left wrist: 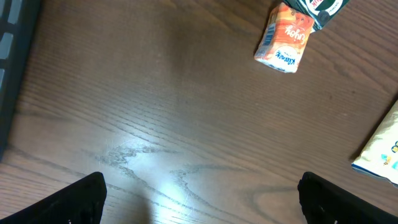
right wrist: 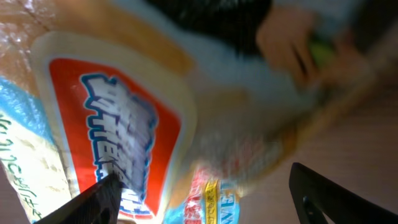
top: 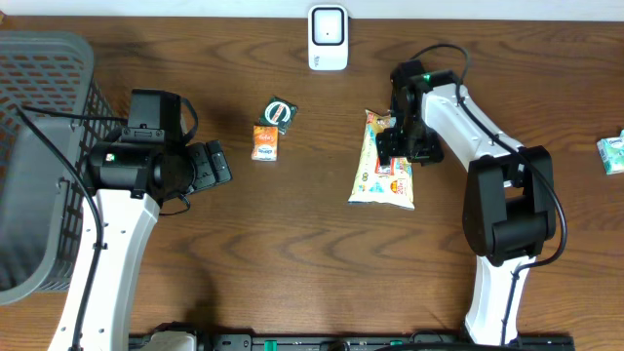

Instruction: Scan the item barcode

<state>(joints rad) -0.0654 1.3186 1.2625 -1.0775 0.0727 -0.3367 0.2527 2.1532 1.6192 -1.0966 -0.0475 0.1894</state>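
Wood grain in dark brown covers the worktop point(top: 292, 244), and a soft patch of reflected light shows on it in the left wrist view. A pale strip, probably a wall, runs along the far edge. The white scanner point(top: 328, 37) stands upright at the middle of that edge.

The snack bag point(top: 375, 180) lies flat in front of the scanner and a little to its right, with its long side running away from the scanner. The right tool point(top: 395, 144) sits over the end of the bag nearer the scanner. Its fingers are spread wide to either side of the red and blue print, released rather than pinching. The right wrist view is blurred, so I cannot tell whether the fingers touch the wrapper.

A dark green packet point(top: 281, 113) lies in front of the scanner and to its left, touching a small orange packet point(top: 264, 143) just in front of it. The left tool point(top: 216, 164) hangs further left of the scanner, fingers wide apart over bare wood and grasping nothing. A grey basket point(top: 58, 58) stands far to the scanner's left, at the edge of the worktop. A green and white packet point(top: 612, 153) lies far to the scanner's right.
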